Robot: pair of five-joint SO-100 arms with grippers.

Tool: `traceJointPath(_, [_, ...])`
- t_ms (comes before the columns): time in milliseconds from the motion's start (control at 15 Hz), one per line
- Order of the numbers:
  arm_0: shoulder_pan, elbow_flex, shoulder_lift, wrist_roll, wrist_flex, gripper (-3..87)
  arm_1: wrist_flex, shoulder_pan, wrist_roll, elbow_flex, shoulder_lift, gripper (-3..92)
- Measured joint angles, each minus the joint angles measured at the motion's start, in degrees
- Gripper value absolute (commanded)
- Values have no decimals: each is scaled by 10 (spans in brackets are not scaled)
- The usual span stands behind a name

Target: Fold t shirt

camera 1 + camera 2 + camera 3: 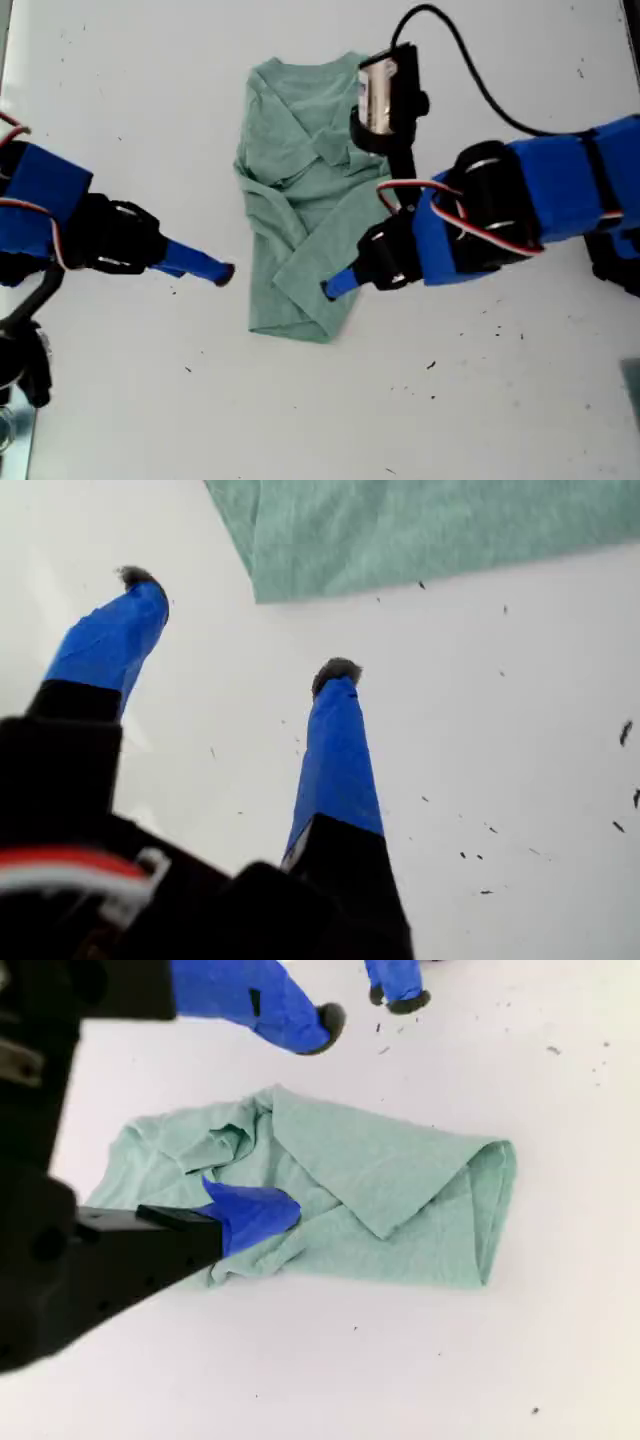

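Blue-taped, my second gripper reaches in from the exterior view's right, jaws spread wide above the shirt, 1 finger over the cloth, grasping nothing. That shirt lies crumpled and partly folded on the white desk, near the middle. My first gripper sits just beside the shirt's edge toward the exterior view's left, jaws apart and empty.
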Motion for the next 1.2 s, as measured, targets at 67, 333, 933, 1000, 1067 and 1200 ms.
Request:
traceJointPath(67, [-8,0,-34,15,-18,260,-10,-3,2,-4,-28,307])
traceJointPath(333, [-30,-11,-254,59,-118,264,-61,-11,-2,-35,-162,309])
traceJointPath(933, [-20,-435,-684,111,-16,-1,-94,-48,10,-101,-289,13])
traceJointPath(1000, [-18,-470,-687,113,-7,-1,-82,-47,1,-90,-274,13])
traceJointPath(1067, [-13,-483,-687,113,-5,-1,-75,-47,-11,-83,-250,14])
traceJointPath(1200, [7,-485,-649,115,-5,-1,-63,-48,-39,-82,-178,14])
